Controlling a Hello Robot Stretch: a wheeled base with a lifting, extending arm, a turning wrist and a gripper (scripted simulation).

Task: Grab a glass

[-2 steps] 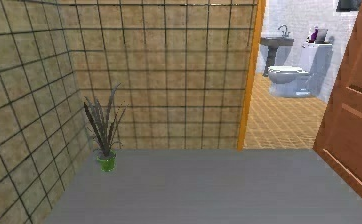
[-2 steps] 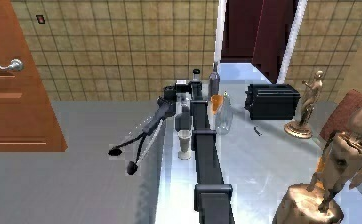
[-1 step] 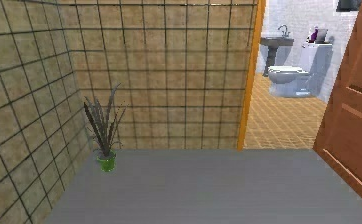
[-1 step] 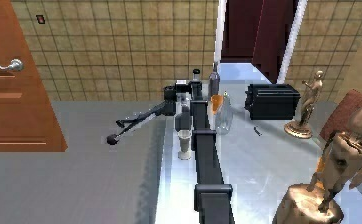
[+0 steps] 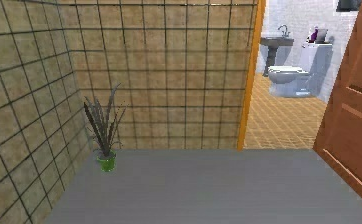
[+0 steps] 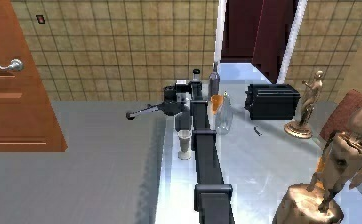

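The gripper holds nothing, beyond the glass; the arm sits just beside the glass; a quick swing could knock it off the table.

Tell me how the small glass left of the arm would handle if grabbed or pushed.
The glass looks small and upright: probably light and stiff. Its smooth sides may be slippery. Standing near the table edge, it might tip off if pushed.
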